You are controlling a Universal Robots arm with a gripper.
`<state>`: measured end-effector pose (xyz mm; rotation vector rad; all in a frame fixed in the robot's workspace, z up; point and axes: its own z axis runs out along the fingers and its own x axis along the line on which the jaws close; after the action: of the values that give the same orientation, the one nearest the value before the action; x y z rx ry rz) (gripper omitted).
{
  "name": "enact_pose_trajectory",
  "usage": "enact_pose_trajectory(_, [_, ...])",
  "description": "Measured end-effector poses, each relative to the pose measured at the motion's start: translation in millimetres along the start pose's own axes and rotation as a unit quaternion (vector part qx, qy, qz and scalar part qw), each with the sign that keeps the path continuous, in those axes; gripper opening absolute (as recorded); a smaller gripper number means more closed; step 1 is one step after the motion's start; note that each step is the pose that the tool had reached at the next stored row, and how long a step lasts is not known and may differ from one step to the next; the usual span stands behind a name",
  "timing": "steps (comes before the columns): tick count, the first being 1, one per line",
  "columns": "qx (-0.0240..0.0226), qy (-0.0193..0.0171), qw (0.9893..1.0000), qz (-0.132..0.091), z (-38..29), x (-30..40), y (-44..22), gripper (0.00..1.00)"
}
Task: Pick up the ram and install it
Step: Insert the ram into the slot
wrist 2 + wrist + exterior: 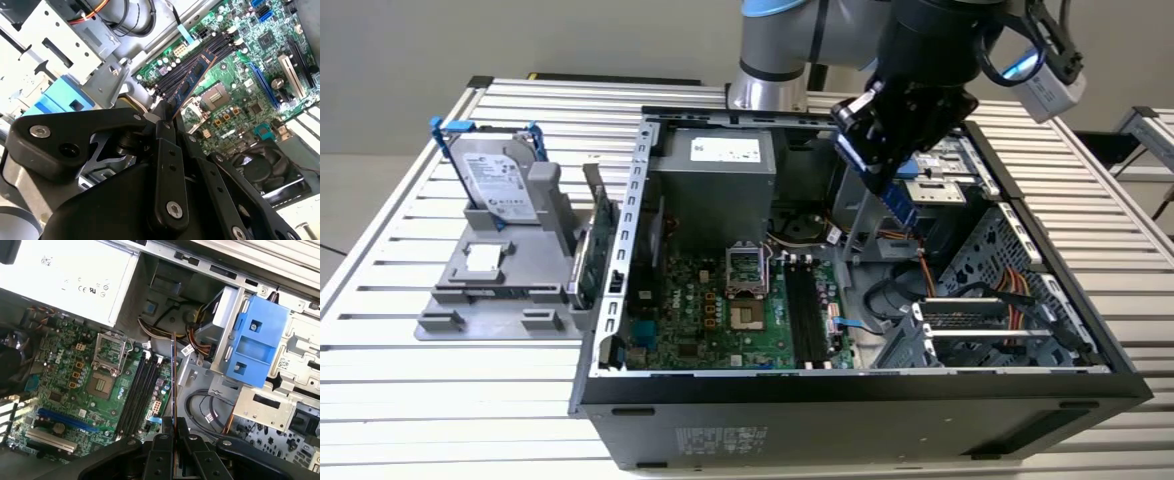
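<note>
Your worktop [400,330] of silver slats carries an open computer case [854,410] near its middle, lying on its side with a dark outer panel facing the worktop's near edge. The arm [781,50] rises behind the case's far wall and reaches over the open top.

Inside the case you see a grey power supply [720,165] against the far wall. The green motherboard [720,320] lies on the case floor in front of it. A metal drive cage [1014,260] takes up the side toward the exterior view's right. Just beside the case, toward the exterior view's left, a grey holder [480,290] sits on the worktop with a silver hard drive [494,180] standing upright in it.

Your gripper [881,170] hangs above the far right part of the case, over the strip between the motherboard and the drive cage. Its fingers [167,165] are pressed together, pinching one end of the ram [901,200]. The ram hangs below the fingertips in the air, clear of the board.

In the second wrist view the ram [192,80] stretches away from the gripper [162,117] as a narrow stick with dark chips, at an angle to the black memory slots [212,47] on the board. In the first wrist view you see the ram [173,370] edge-on as a thin line rising from the gripper [173,427]. There it runs between the memory slots [140,390] and a blue bracket [255,340] on the drive cage, and at an angle to the slots.
</note>
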<state>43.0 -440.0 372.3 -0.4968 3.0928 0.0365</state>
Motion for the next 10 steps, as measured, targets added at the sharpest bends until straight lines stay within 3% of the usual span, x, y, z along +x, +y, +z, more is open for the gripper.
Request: enact_pose_trajectory(10, [0.0004, -0.0006, 0.9990, 0.045, 0.1, 0.0, 0.0, 0.00])
